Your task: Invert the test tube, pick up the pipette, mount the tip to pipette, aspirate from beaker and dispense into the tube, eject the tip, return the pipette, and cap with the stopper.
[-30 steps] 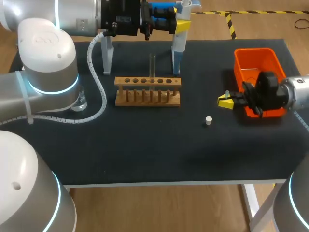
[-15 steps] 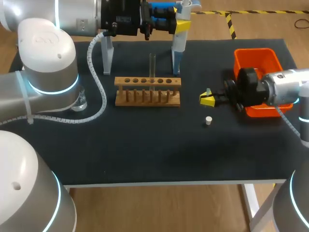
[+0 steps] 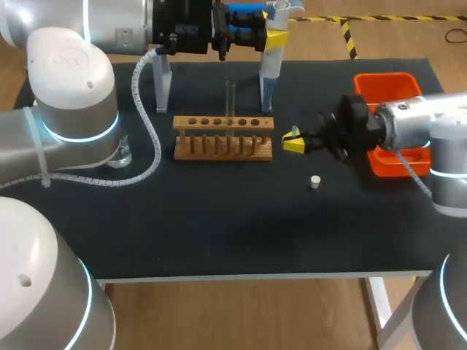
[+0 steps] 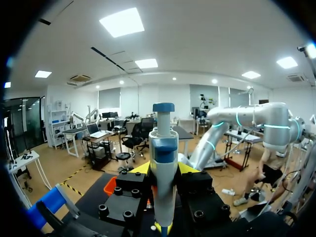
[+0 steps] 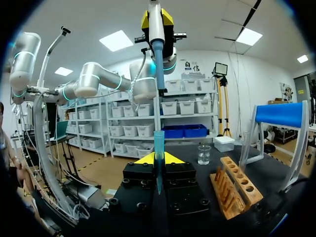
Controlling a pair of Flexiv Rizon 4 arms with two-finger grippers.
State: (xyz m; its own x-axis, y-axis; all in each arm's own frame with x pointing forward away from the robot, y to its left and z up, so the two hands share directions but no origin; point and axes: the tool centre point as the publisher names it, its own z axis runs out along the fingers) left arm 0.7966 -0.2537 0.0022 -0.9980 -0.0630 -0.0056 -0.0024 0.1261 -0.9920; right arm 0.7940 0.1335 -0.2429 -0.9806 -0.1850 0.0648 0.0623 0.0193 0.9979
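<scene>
My left gripper (image 3: 264, 34) (image 4: 164, 170) is shut on the white and blue pipette (image 3: 268, 69) (image 4: 163, 143), which hangs upright above the table's back, behind the wooden rack (image 3: 223, 137). A clear test tube (image 3: 230, 98) stands in the rack. My right gripper (image 3: 293, 141) (image 5: 159, 159) is shut on a pale blue pipette tip (image 3: 294, 132) (image 5: 158, 148) just right of the rack. In the right wrist view the pipette (image 5: 157, 39) hangs above and ahead of the tip. A small white stopper (image 3: 315, 181) lies on the mat in front of the right gripper.
An orange bin (image 3: 384, 87) sits at the right, behind my right arm. A glass beaker (image 3: 121, 153) (image 5: 204, 154) stands at the left, partly hidden by my left arm. The stand's white legs (image 3: 163, 80) rise behind the rack, its blue top (image 5: 279, 114) beyond the rack (image 5: 236, 190).
My right arm has carried the tip leftwards from the orange bin to just right of the rack. The left arm and pipette have not moved.
</scene>
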